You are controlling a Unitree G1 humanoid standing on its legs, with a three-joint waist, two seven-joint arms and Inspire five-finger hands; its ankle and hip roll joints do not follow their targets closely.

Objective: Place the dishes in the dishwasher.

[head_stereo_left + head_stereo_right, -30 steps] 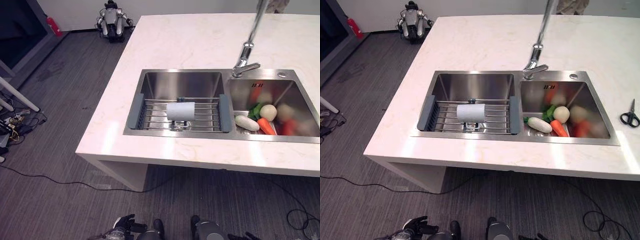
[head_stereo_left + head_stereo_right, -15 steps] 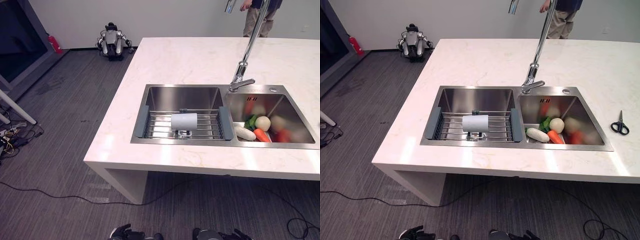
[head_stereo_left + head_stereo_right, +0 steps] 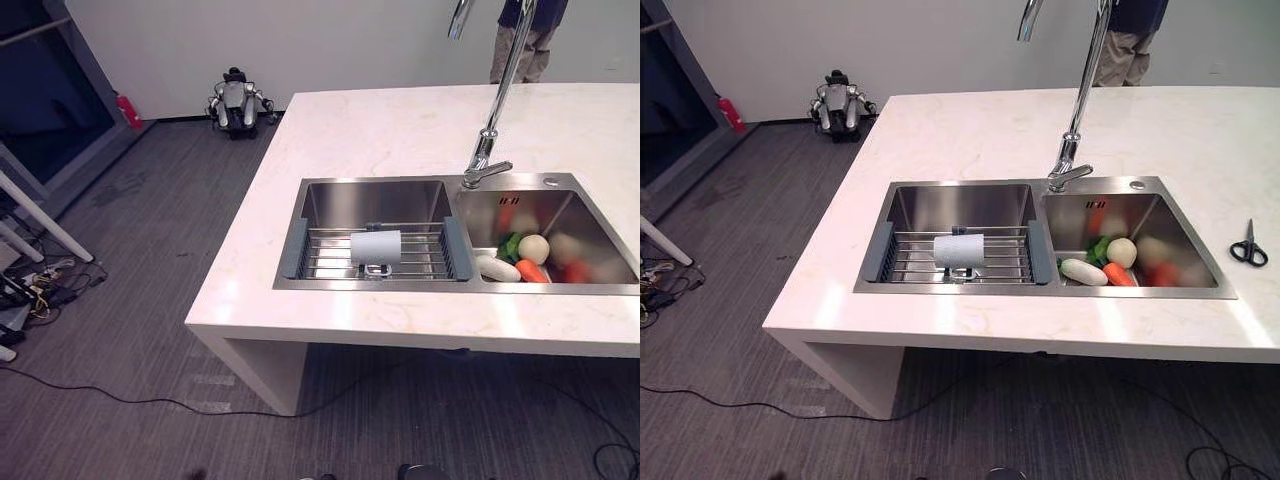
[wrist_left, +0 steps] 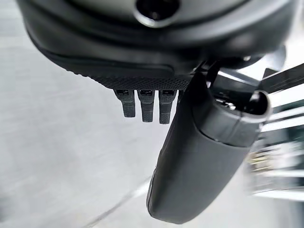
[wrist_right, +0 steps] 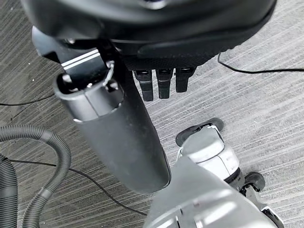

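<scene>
One cup on sink rack, counter edge bare.

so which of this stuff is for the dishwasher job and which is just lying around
For the job:
- white cup, on its side on the rack
- wire rack across the left sink basin

Lying about:
- vegetables in the right basin
- scissors on the counter
- tap
- small robot on the floor

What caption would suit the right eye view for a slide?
A pale cup lies sideways on the sink rack; vegetables fill the right basin, scissors rest on the counter.
</scene>
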